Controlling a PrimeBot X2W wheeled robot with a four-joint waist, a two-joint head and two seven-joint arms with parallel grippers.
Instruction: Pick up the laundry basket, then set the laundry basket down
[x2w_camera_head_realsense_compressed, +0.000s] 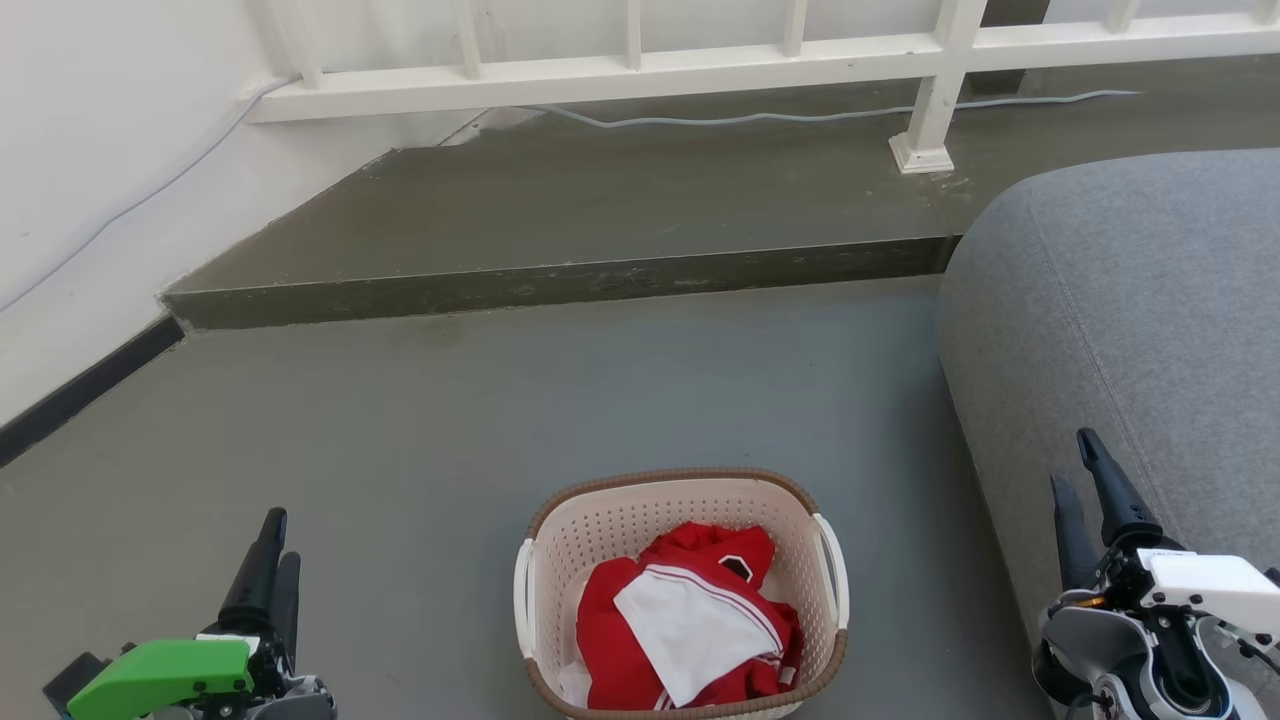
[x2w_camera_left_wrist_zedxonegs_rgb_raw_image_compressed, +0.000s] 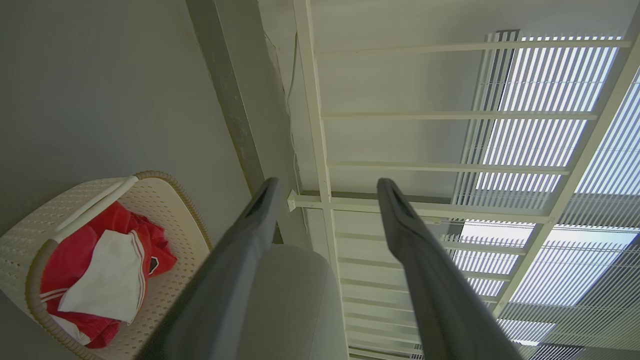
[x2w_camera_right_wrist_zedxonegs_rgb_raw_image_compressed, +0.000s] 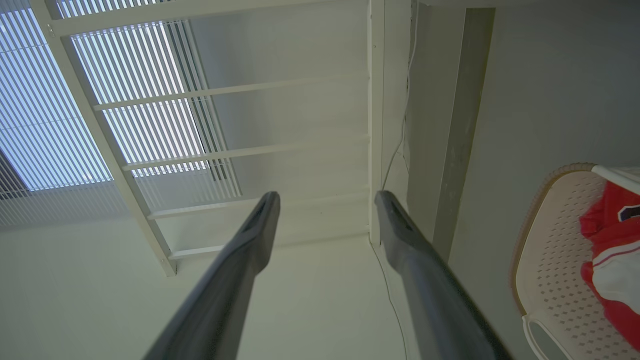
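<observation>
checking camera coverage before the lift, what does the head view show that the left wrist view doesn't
The head view adds the right claw, open at the lower right, and both white handles of the laundry basket. The left wrist view adds the slatted blinds behind the white railing. Both share the basket standing on the grey floor with a red and white garment inside, the railing, and the open left claw, apart from the basket.

I see the laundry basket (x2w_camera_head_realsense_compressed: 625, 530) clipped by the head view's bottom edge, its floor mostly hidden under red-and-white clothing (x2w_camera_head_realsense_compressed: 690, 620).
</observation>
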